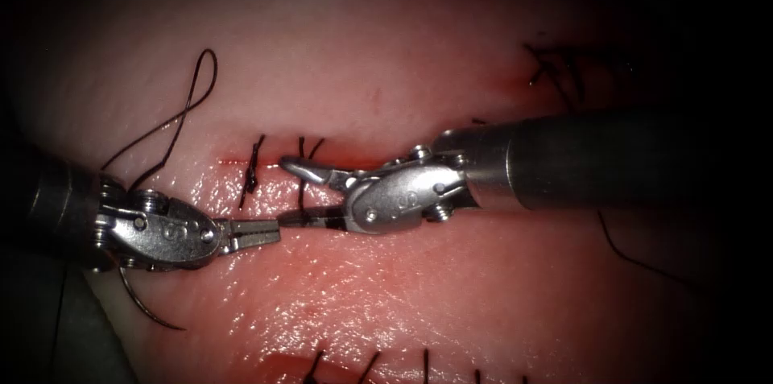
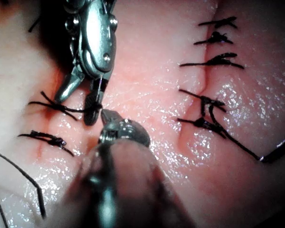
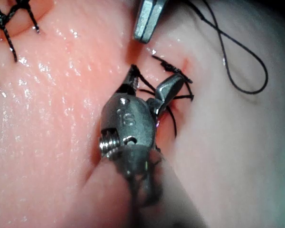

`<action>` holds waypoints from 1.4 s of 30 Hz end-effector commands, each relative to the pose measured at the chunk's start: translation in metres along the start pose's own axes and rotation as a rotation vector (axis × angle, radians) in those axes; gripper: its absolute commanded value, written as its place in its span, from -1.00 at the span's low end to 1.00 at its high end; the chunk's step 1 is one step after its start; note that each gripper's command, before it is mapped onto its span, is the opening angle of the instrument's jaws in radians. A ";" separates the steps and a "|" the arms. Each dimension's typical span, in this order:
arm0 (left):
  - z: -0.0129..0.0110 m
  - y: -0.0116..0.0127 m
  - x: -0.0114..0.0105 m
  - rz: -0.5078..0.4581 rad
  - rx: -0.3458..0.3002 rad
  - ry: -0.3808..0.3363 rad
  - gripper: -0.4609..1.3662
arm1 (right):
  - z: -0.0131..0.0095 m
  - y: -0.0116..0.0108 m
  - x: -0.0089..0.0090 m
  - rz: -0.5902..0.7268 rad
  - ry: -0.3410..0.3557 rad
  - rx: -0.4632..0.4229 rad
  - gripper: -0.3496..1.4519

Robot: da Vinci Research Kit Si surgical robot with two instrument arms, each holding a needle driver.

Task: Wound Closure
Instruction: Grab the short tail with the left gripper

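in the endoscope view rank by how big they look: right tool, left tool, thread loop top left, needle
1. right tool, jaws open, holding nothing
2. left tool, jaws shut
3. thread loop
4. needle, lying free below the left tool; close to the loop, so unsure.

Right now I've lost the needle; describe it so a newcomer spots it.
Find the left tool, lower left of the stitched cut. Below its wrist a curved needle lies on the tissue, outside both tools' jaws. Unlike the thread loop above, it is one stiff arc tapering to a point.

Two dark shafts (image 1: 596,160) end in silver, screw-studded wrists (image 1: 403,199).
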 end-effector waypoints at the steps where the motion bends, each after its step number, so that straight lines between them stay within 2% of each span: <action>1: 0.0004 0.0000 0.0001 -0.004 -0.017 0.009 -0.68 | -0.0006 0.0002 0.0002 0.003 -0.003 0.013 0.78; 2: 0.0004 0.0000 0.0002 -0.005 -0.019 0.013 -0.62 | -0.0008 0.0002 0.0002 0.003 -0.004 0.016 0.78; 3: 0.0007 -0.0001 0.0004 -0.016 -0.019 0.028 -0.37 | -0.0016 0.0005 0.0004 0.005 -0.020 0.019 0.79; 5: 0.0010 -0.0001 0.0005 -0.008 -0.020 0.044 -0.12 | -0.0024 0.0008 0.0005 0.006 -0.035 0.018 0.78; 7: 0.0012 -0.0002 0.0005 0.012 -0.023 0.063 0.07 | -0.0034 0.0012 0.0005 0.009 -0.043 0.015 0.77; 10: 0.0014 -0.0003 0.0003 0.043 -0.020 0.069 0.27 | -0.0049 0.0019 0.0005 0.013 -0.045 0.017 0.71; 13: 0.0016 -0.0001 -0.0001 0.134 -0.013 0.078 0.33 | -0.0062 0.0026 0.0004 0.016 -0.064 0.009 0.66; 20: 0.0030 0.0000 0.0006 0.365 -0.014 0.106 0.20 | -0.0081 0.0036 -0.0001 0.019 -0.081 0.004 0.60; 25: 0.0043 0.0001 0.0016 0.458 -0.027 0.178 0.13 | -0.0083 0.0037 -0.0003 0.018 -0.083 0.003 0.60; 28: 0.0050 0.0002 0.0016 0.483 -0.035 0.192 0.06 | -0.0083 0.0037 -0.0004 0.018 -0.081 0.001 0.60; 34: 0.0057 -0.0005 0.0002 0.500 -0.035 0.199 0.04 | -0.0084 0.0037 -0.0004 0.019 -0.079 -0.001 0.59; 42: 0.0060 -0.0011 -0.0002 0.513 -0.037 0.203 -0.17 | -0.0084 0.0037 -0.0004 0.019 -0.078 -0.004 0.58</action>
